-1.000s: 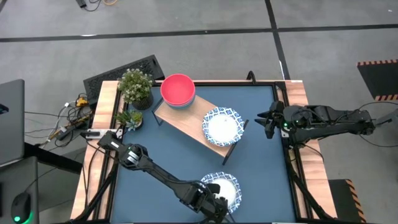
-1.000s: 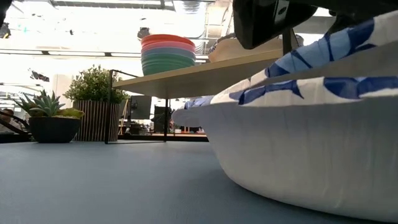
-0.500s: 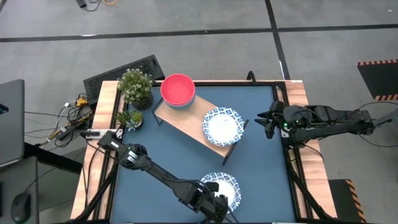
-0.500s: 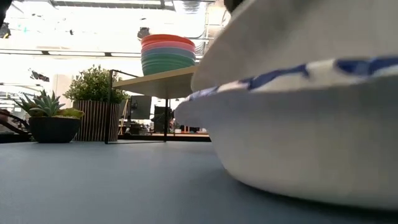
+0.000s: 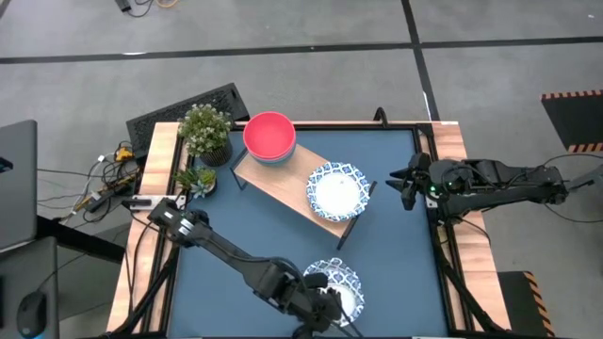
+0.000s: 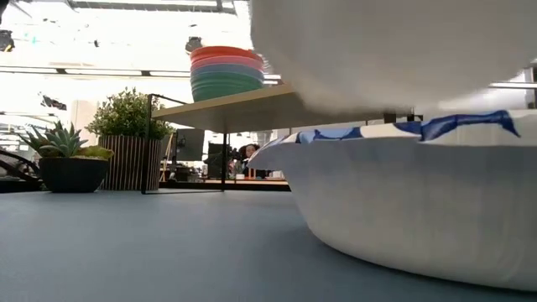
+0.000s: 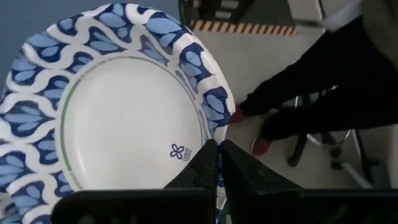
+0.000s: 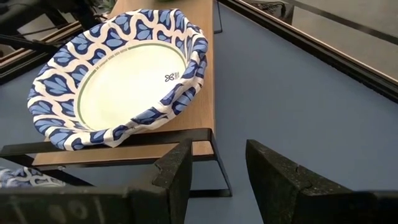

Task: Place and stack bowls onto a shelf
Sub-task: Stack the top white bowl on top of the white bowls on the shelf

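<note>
The left tool [image 5: 325, 306] has pulled back and lifted a white bowl with a blue rim [image 7: 112, 106] up off another just like it [image 6: 419, 210], which sits on the blue surface [image 5: 283, 235] near the front edge. The tool's fingers [image 7: 208, 168] are pinched tight on the lifted bowl's rim.

There are more than five bowls in all. A stack of red, pink, blue and green bowls sits at one end of the shelf [image 5: 283, 184]. A third blue-rimmed bowl [image 5: 337, 191] sits at the other end.

The right tool [image 8: 214, 165] waits at the right side of the surface, with its fingers apart and nothing in them.

Two small plants [image 5: 204, 129] stand beside the shelf. The floor around is grey. A person's dark trousers show past the surface's edge.
</note>
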Tool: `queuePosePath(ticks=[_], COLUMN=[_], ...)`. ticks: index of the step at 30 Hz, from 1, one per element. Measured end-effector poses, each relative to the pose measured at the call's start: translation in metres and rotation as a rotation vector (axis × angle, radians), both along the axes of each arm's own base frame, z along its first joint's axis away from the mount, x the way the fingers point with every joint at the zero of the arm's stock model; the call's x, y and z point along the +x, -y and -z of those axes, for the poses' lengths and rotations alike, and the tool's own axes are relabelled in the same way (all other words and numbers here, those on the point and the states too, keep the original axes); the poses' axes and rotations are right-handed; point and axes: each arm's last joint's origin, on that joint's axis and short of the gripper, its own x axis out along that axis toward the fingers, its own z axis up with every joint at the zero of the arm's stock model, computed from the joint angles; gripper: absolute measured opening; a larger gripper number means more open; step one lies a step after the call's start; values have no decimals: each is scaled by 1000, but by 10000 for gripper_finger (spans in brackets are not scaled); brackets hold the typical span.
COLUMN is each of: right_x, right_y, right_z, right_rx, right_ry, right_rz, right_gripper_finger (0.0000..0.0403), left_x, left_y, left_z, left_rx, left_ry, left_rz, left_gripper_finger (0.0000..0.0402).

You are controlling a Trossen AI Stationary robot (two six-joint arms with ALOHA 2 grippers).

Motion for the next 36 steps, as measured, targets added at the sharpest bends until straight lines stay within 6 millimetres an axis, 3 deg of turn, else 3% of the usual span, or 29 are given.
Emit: queuePosePath(ticks=[9,13,21,26,31,36], right_x=[0,0,0,0,0,0], right_y=[0,0,-1,-1,0,0], right_z=[0,0,1,1,1,1], right_rx=[-18,-16,-6,-6,-6,11], right_ry=[-8,-8,-13,-13,-13,-6], right_rz=[-14,-15,-31,-30,-29,-4], right_gripper_finger=[177,177,177,177,177,177], left_x=[-17,-25,-44,-43,-32,-21], left_y=[-33,-48,-92,-129,-170,-196], left_z=[-65,-99,-146,-149,-128,-109], left_rx=[-51,-66,171,411,548,666], left_ry=[154,299,507,472,310,185], left_rz=[-192,-256,-450,-465,-415,-388], left_gripper_finger=[0,0,0,0,0,0])
